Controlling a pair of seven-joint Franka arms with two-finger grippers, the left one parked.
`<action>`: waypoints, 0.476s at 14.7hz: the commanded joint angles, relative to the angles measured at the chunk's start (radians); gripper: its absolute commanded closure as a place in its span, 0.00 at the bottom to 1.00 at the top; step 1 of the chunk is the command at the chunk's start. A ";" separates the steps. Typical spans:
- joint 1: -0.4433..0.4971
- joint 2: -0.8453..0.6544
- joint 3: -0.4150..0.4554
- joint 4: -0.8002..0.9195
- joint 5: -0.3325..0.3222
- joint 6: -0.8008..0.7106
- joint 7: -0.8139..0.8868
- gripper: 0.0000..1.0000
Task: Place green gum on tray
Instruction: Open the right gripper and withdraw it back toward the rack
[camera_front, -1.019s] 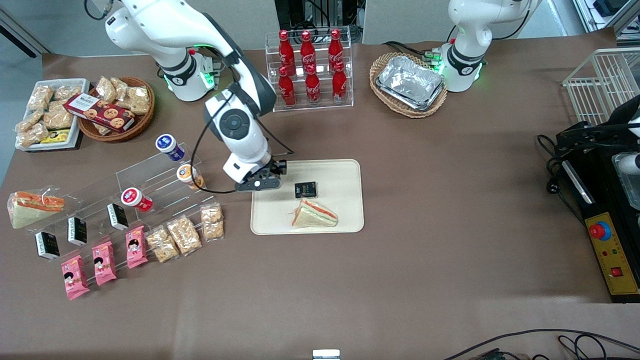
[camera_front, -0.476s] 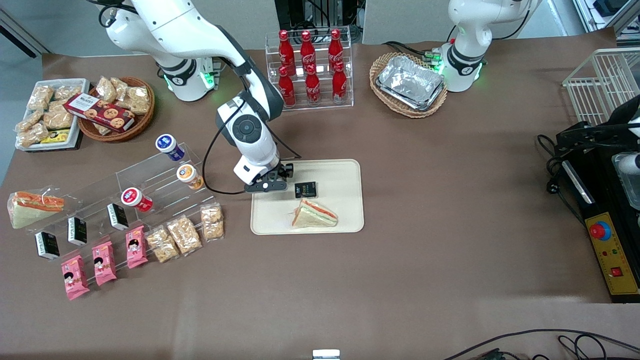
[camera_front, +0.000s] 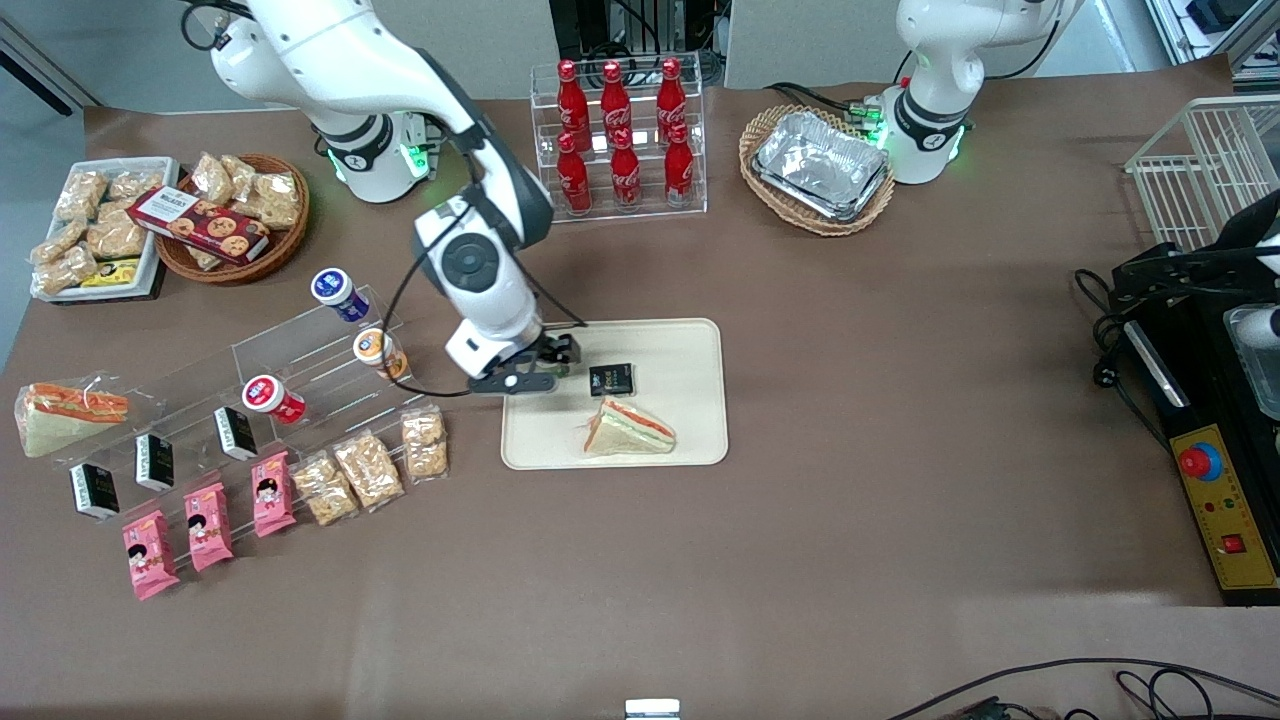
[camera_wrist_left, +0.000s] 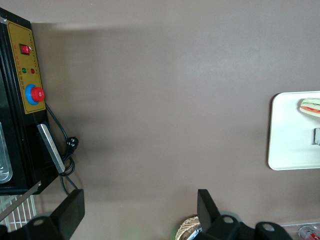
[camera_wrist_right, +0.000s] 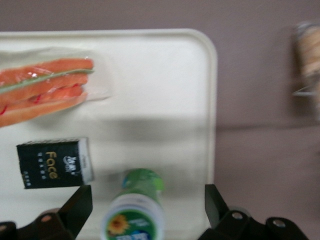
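On the tray (camera_wrist_right: 150, 75), as the right wrist view shows, the green gum (camera_wrist_right: 135, 212) already stands upright with its white lid upward, between the gripper (camera_wrist_right: 145, 210)'s two spread fingers, which seem not to press it. So I judge the placing done, or almost; what is left is only to lift the arm away without knocking the bottle. In the front view the gripper (camera_front: 520, 375) hangs over the tray (camera_front: 690, 345)'s edge toward the working arm's end, and the gum itself is hidden under it there.

Going from near to far, the tray holds the wrapped sandwich (camera_front: 628, 428), then the small black box (camera_front: 611, 379), with the gum beside that box. Farther away, a wicker basket (camera_front: 760, 130) holds crinkled foil trays (camera_front: 822, 165), and a clear rack (camera_front: 620, 205) holds red cola bottles (camera_front: 616, 135).
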 joint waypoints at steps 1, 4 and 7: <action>-0.149 -0.164 0.000 -0.006 0.019 -0.179 -0.161 0.00; -0.264 -0.281 -0.001 0.011 0.019 -0.340 -0.261 0.00; -0.361 -0.352 -0.001 0.080 0.009 -0.515 -0.307 0.00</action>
